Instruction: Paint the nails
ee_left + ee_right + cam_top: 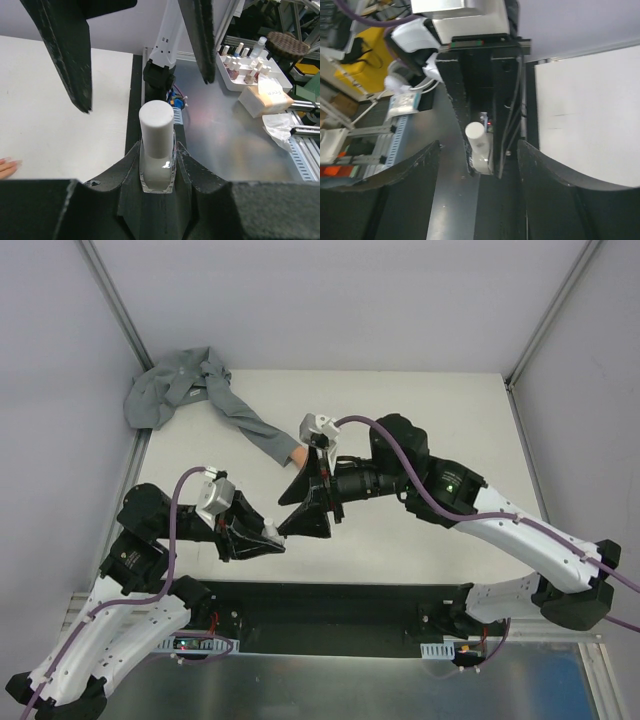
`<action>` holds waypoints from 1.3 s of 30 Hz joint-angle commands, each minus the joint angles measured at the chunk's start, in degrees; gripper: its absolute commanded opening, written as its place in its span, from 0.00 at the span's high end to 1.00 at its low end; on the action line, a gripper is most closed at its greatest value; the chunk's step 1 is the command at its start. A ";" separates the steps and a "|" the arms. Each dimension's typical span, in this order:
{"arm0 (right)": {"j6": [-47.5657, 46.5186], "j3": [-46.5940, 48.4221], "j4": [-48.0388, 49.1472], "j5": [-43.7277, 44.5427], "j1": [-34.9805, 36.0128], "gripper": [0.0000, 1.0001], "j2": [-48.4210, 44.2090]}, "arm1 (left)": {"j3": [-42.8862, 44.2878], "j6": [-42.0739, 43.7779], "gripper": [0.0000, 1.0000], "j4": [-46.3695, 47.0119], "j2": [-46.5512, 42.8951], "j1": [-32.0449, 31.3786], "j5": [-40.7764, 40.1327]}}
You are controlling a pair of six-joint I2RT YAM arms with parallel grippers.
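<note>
The left jaws clench the white polish bottle [156, 150] by its glass base, cap [156, 120] up, near the counter's front edge. The right jaws stand spread either side of the cap, not touching it. Centre them, close squarely, then twist without tilting the bottle. The nails [5, 161], on the mannequin hand [296, 454], lie mid-counter.

Nails [10, 162] — tiny peach-pink tips, lying flat

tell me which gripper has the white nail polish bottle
The left gripper: its jaws clamp the white nail polish bottle. The right gripper hangs open near its cap, holding nothing.
</note>
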 commanded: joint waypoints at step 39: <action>-2.47 -1.98 -3.78 10.88 5.28 0.31 -3.44 | 0.72 -0.65 1.00 3.65 3.80 -0.15 3.51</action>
